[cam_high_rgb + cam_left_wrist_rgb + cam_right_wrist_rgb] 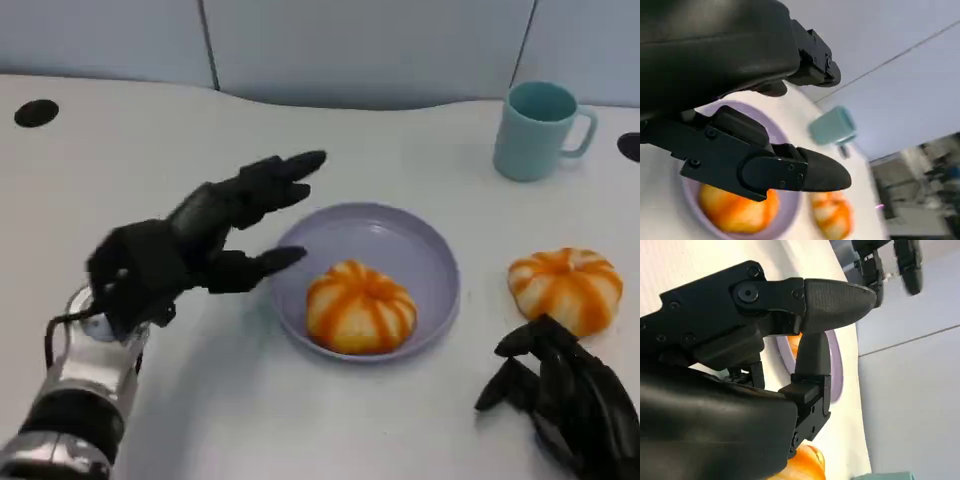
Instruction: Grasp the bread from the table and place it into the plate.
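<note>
The left hand (190, 245) hangs over the white table (150, 150) at nine o'clock of the plate (420, 240), its fingers (275, 175) spread wide and holding nothing, the thumb tip just beside the plate's rim; the right hand (565, 395) sits low at four o'clock of the plate, fingers loosely apart and empty, near a second bread (565, 285) that lies on the table at three o'clock of the plate; inside the lavender plate rests one orange-striped bread (360, 307), toward its six o'clock edge; a teal mug (537, 130) stands upright at one o'clock, well apart from the plate.
</note>
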You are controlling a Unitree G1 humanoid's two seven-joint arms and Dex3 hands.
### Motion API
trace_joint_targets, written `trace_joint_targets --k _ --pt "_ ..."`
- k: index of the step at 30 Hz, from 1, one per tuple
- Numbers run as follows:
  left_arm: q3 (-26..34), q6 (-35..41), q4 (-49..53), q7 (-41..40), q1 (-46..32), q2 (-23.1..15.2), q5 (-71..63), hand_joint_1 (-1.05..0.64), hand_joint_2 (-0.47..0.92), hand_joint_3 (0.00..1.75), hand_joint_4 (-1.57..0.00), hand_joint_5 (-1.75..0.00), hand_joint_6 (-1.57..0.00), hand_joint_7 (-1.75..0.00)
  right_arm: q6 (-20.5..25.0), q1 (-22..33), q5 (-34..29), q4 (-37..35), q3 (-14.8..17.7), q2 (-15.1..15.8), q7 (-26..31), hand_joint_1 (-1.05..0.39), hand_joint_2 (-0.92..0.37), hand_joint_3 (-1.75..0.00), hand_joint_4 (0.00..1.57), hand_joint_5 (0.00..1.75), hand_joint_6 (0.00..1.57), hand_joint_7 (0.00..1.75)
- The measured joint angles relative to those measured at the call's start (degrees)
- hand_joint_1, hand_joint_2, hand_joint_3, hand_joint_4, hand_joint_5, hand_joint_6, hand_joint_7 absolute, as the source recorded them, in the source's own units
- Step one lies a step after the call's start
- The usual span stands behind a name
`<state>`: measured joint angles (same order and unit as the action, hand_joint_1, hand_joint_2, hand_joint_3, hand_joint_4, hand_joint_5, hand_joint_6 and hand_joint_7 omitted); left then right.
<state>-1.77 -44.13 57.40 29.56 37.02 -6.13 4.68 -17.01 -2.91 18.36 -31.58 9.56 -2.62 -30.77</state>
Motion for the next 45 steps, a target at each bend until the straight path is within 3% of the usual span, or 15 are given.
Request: trace_joint_targets --k 4,8,11,12,14,19,22,25,28,45 --pt "3.4 2.3 -7.52 2.66 -8.0 2.57 7.54 -0.56 0.92 0.24 -0.56 -0.62 -0.61 -0.13 0.04 0.18 -0.34 0.28 -0.05 0.14 0.34 -0.48 -0.92 -0.49 0.53 1.75 0.39 1.63" --pt "6.9 12.4 -17.85 5.09 -16.95 6.18 18.17 -0.45 0.92 0.2 -0.7 -0.75 -0.76 -0.17 -0.01 0.24 -0.35 0.23 -0.03 0.19 0.24 -0.49 -0.92 -0.48 0.54 1.75 0.39 1.62" --pt "8.29 20.2 -24.9 5.0 -22.01 8.09 22.73 -0.43 0.92 0.2 -0.72 -0.8 -0.79 -0.17 -0.12 0.19 -0.58 0.11 -0.13 0.2 0.23 -0.5 -0.92 -0.48 0.54 1.75 0.4 1.62" --pt "8.47 21.99 -26.44 4.91 -22.87 8.43 23.52 -0.43 0.92 0.24 -0.71 -0.95 -0.83 -0.23 -0.2 0.18 -0.67 0.06 -0.15 0.2 0.24 -0.5 -0.92 -0.47 0.53 1.75 0.4 1.61" --pt "8.96 25.1 -30.57 4.21 -25.13 8.97 24.2 -0.43 0.92 0.25 -0.7 -1.07 -0.86 -0.29 -0.25 0.17 -0.72 0.05 -0.22 0.16 0.33 -0.5 -0.92 -0.47 0.53 1.75 0.4 1.61" --pt "10.54 30.42 -37.5 1.63 -30.99 9.28 25.45 -0.41 0.92 0.24 -0.7 -1.17 -0.89 -0.36 -0.18 0.37 -0.71 0.3 -0.2 0.17 0.91 -0.49 -0.92 -0.47 0.52 1.75 0.39 1.6" --pt "10.98 32.62 -39.52 0.54 -32.58 9.29 25.58 -0.37 0.92 0.21 -0.67 -1.3 -0.79 -0.64 -0.03 0.37 -0.69 0.58 -0.42 0.11 0.85 -0.48 -0.92 -0.48 0.51 1.75 0.38 1.6" --pt "11.15 34.68 -40.15 -0.44 -34.37 9.35 25.67 -0.35 0.92 0.21 -0.66 -1.34 -0.77 -0.73 0.18 0.45 -0.53 0.62 -0.41 0.13 0.8 -0.48 -0.92 -0.49 0.52 1.75 0.38 1.61" --pt "11.41 35.61 -40.14 -2.11 -35.24 9.63 25.25 -0.34 0.9 0.21 -0.63 -1.45 -0.68 -1.06 0.18 0.47 -0.52 0.64 -0.43 0.13 0.8 -0.48 -0.92 -0.49 0.54 1.75 0.39 1.62" --pt "12.1 32.85 -31.38 -3.47 -34.31 8.27 18.15 -0.38 0.84 0.35 -0.67 -1.51 -0.69 -1.19 -0.07 0.49 -0.85 0.84 -0.43 0.42 0.84 -0.49 -0.92 -0.49 0.53 1.75 0.39 1.62"
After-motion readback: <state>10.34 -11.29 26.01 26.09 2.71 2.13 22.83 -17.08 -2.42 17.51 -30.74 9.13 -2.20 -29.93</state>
